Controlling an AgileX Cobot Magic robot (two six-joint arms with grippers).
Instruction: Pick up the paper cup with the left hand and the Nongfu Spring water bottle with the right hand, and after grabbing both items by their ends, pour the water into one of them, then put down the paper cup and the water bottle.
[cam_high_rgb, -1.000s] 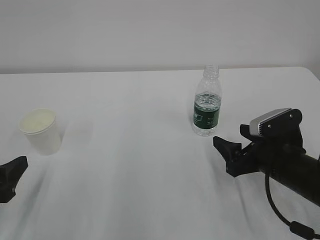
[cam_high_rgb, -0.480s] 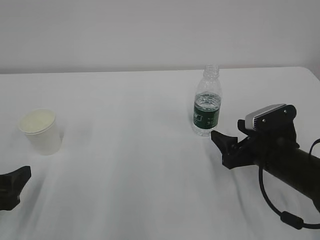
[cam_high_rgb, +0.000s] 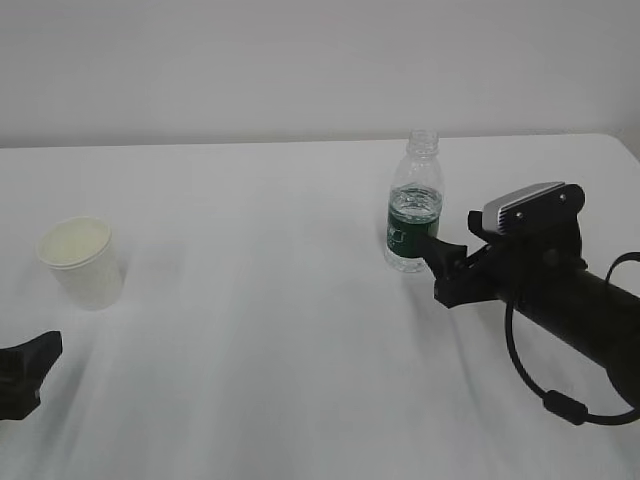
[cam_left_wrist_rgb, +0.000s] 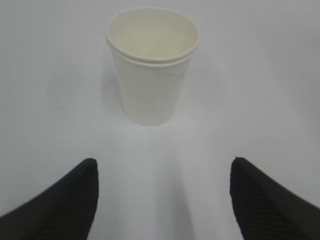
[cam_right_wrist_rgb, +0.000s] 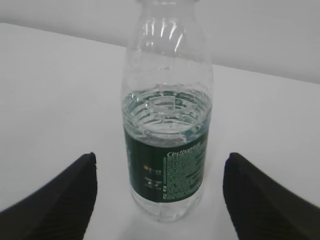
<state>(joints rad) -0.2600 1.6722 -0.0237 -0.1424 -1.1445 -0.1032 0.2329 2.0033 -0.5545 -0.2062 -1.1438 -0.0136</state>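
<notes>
The white paper cup stands upright at the left of the table, its mouth empty. My left gripper sits low at the bottom left, a short way before the cup. In the left wrist view the cup stands ahead of the open left gripper, nothing between the fingers. The Nongfu Spring water bottle stands uncapped right of centre, with water filling it to just above the dark green label. My right gripper is open just short of the bottle's label. The bottle stands ahead of the spread right gripper fingers, untouched.
The white table runs to a pale wall at the back; its far edge lies just behind the bottle. A black cable loops under the right arm.
The right gripper has moved forward and left until its fingertips are just short of the bottle's label. The left gripper has shifted only slightly. Cup and bottle stand where they were.
</notes>
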